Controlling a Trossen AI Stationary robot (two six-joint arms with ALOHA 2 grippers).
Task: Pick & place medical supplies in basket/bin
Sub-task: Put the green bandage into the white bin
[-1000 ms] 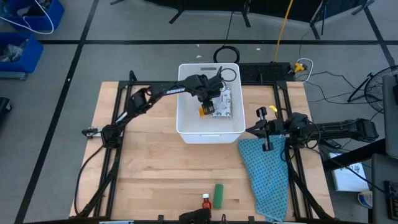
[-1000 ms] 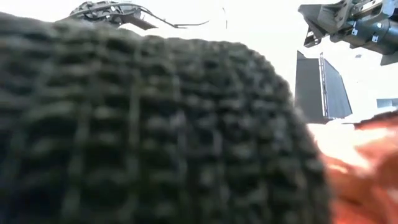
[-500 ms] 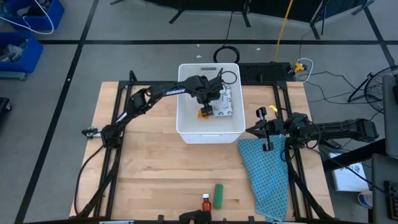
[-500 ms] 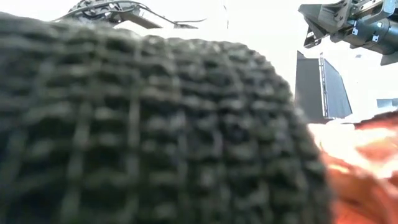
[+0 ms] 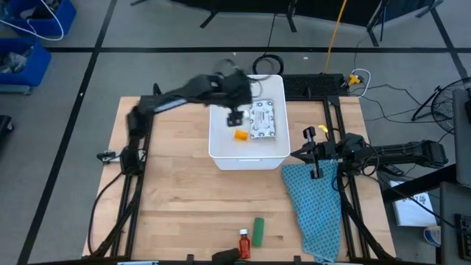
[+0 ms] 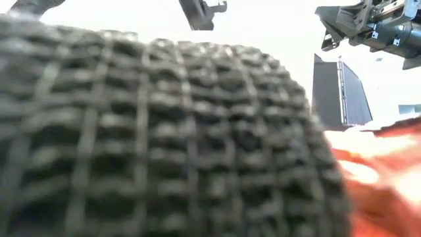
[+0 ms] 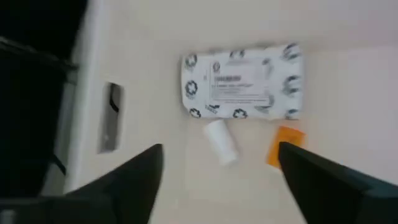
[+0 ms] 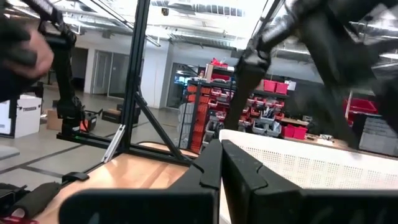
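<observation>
Left gripper [image 5: 234,114] hanging over the tub [image 5: 221,151], jaws standing wide, nothing between them; its two dark fingers [image 7: 134,177] are framing the tub floor in the left wrist view. Below it, inside the tub: speckled packet [image 7: 241,81] lying flat, small white bottle [image 7: 222,141] on its side just beside the packet's edge, small orange item [image 7: 285,146] near the bottle. From above, the packet [image 5: 264,120] is sitting toward the tub's right side, the orange item [image 5: 241,135] nearer the middle.

Right gripper [image 5: 307,154] waiting at the table's right edge, jaws pressed together, empty, above the top of the teal cloth [image 5: 316,210].

Near the table's front edge: red bottle [image 5: 243,243] and green box [image 5: 259,230] lying side by side, well apart from the tub.

Low view mostly blocked by a dark woven surface [image 6: 151,145].
</observation>
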